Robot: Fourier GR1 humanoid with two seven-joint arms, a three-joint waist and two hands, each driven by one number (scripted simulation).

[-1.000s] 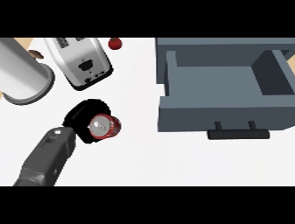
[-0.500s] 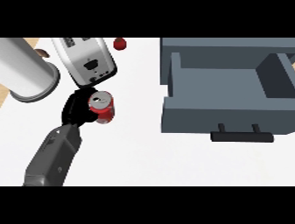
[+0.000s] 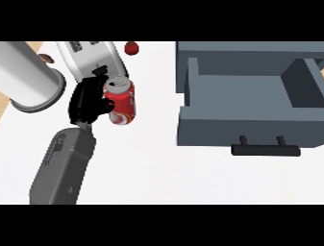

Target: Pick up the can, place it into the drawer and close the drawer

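Just right of the black left hand (image 3: 88, 102) stood the red can (image 3: 120, 102), and the hand's fingers were curled round its near side, grasping it about the middle. The can leaned a little, its silver top (image 3: 118, 85) tipped toward the far edge of the counter, and it seemed lifted or about to lift off the white counter (image 3: 164, 168), though contact underneath could not be made out.

To carry this step well, the hand would likely need to raise the can straight up first, since a white toaster (image 3: 86, 55) sat just beyond the hand and a tall white cylinder (image 3: 18, 74) stood close on its left. Only then should it travel right, still held in the hand, to the open grey drawer (image 3: 253, 120), going over the front wall and lowering into the hollow behind it.

As for the can itself, it was a slim red drinks can with white markings and a bright metal lid; smooth and round, it could probably slip or twist if tilted further. The right hand did not show.
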